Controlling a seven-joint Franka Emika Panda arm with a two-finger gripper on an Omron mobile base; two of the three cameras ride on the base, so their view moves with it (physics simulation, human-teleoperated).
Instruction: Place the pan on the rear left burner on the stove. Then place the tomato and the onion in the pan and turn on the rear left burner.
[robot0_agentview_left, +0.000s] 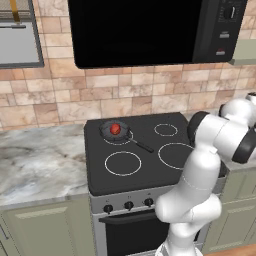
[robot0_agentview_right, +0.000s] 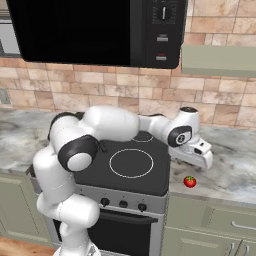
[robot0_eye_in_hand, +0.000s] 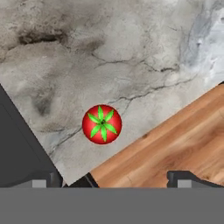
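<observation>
The dark pan (robot0_agentview_left: 107, 131) sits on the rear left burner (robot0_agentview_left: 118, 143) of the stove (robot0_agentview_left: 150, 167), its thin handle pointing toward the front right. The reddish onion (robot0_agentview_left: 115, 129) lies inside it. The tomato (robot0_agentview_right: 189, 181), red with a green stem cap, rests on the marble counter just right of the stove, near the front edge. My gripper (robot0_agentview_right: 199, 161) hangs a little above and behind it. In the hand view the tomato (robot0_eye_in_hand: 102, 124) lies between and ahead of my open gripper (robot0_eye_in_hand: 116, 180), whose fingertips (robot0_eye_in_hand: 43, 181) stand wide apart with nothing in them.
A black microwave (robot0_agentview_left: 150, 30) hangs low over the cooktop. Marble counter (robot0_agentview_left: 40, 160) runs on both sides of the stove. Black knobs (robot0_agentview_left: 128, 204) line the silver front panel. The counter edge and wooden floor (robot0_eye_in_hand: 175, 140) lie close beside the tomato.
</observation>
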